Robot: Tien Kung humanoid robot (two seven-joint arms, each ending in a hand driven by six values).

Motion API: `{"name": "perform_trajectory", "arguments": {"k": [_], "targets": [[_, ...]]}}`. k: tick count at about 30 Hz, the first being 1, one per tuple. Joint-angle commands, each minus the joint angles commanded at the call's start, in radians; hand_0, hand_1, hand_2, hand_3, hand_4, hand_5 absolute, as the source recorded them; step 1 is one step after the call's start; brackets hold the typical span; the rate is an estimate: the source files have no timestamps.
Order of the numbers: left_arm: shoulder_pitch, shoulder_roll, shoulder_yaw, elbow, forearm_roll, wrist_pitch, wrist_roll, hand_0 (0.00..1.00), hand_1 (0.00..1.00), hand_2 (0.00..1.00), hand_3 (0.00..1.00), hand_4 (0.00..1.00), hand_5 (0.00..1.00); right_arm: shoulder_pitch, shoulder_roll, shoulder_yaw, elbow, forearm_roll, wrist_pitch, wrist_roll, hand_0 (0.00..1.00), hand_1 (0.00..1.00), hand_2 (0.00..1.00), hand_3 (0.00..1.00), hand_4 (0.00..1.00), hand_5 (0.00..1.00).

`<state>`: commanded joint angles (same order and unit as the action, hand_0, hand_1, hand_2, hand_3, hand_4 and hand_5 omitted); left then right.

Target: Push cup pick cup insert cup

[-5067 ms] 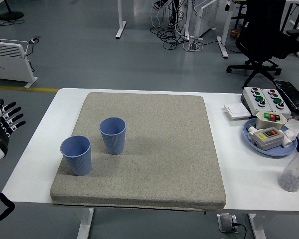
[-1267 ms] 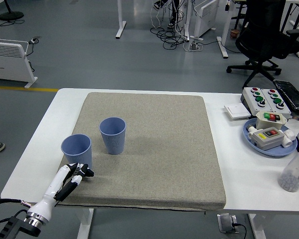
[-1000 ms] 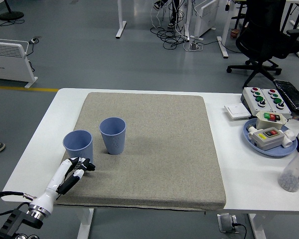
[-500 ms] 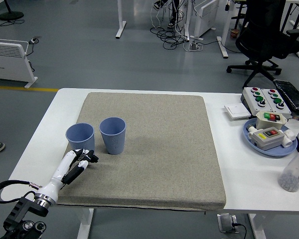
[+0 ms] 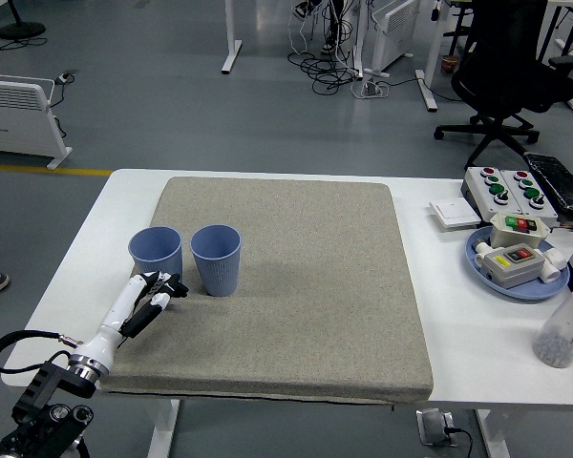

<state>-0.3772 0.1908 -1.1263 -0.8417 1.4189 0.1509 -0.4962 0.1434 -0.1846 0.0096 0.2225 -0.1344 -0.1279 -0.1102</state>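
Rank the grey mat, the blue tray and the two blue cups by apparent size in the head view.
1. Grey mat
2. Blue tray
3. Left cup and right cup: they look alike, so no ranking between them.

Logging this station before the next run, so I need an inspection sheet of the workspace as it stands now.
Surface: white table with a grey mat over most of it.
Job's things: two blue cups, left cup and right cup, upright on the mat, side by side, close together.
Clutter: at the right, button boxes, a blue plate holding control boxes, a bottle at the edge.
Hands: left hand low on the mat just in front of the left cup, holding nothing; right hand not in view.
Cables: black loop by the left arm; cables on the floor.
Surroundings: office chair, heater, grey floor.
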Motion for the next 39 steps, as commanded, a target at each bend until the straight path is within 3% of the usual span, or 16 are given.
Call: {"name": "perform_trajectory", "arguments": {"k": [15, 22, 27, 28, 33, 34, 39], "targets": [[-0.071, -0.012, 0.021, 0.105, -0.041, 0.001, -0.028, 0.619, 0.565, 0.508, 0.472, 0.601, 0.998, 0.001, 0.001, 0.000, 0.000, -0.001, 0.002, -0.001, 0.739, 0.680, 0.733, 0.616, 0.211, 0.415], [-0.066, -0.008, 0.012, 0.087, -0.046, 0.011, -0.035, 0.597, 0.561, 0.505, 0.469, 0.596, 0.998, 0.002, 0.001, 0.000, 0.001, -0.002, 0.002, -0.001, 0.738, 0.679, 0.733, 0.616, 0.212, 0.415], [-0.021, 0.014, -0.012, -0.002, -0.048, 0.025, -0.039, 0.597, 0.561, 0.505, 0.469, 0.596, 0.998, 0.002, 0.000, 0.001, 0.001, -0.001, 0.002, 0.000, 0.738, 0.679, 0.733, 0.616, 0.212, 0.415], [-0.008, 0.022, -0.018, -0.033, -0.044, 0.030, -0.039, 0.439, 0.520, 0.481, 0.462, 0.598, 0.998, 0.001, 0.000, 0.002, 0.001, -0.001, 0.002, 0.000, 0.738, 0.679, 0.731, 0.616, 0.211, 0.413], [0.036, 0.063, -0.029, -0.184, 0.001, 0.052, -0.029, 0.439, 0.520, 0.481, 0.462, 0.598, 0.998, 0.001, -0.002, 0.004, 0.001, -0.001, 0.002, 0.000, 0.738, 0.679, 0.731, 0.616, 0.211, 0.413], [0.040, 0.068, -0.029, -0.216, 0.008, 0.055, -0.028, 0.338, 0.515, 0.493, 0.487, 0.856, 0.998, 0.001, -0.002, 0.004, 0.001, -0.001, 0.002, 0.000, 0.738, 0.678, 0.732, 0.616, 0.210, 0.410], [0.040, 0.113, -0.046, -0.381, 0.111, 0.058, 0.024, 0.338, 0.515, 0.493, 0.487, 0.856, 0.998, -0.003, -0.002, 0.002, 0.000, 0.002, 0.002, -0.001, 0.738, 0.678, 0.732, 0.616, 0.210, 0.410]]}}
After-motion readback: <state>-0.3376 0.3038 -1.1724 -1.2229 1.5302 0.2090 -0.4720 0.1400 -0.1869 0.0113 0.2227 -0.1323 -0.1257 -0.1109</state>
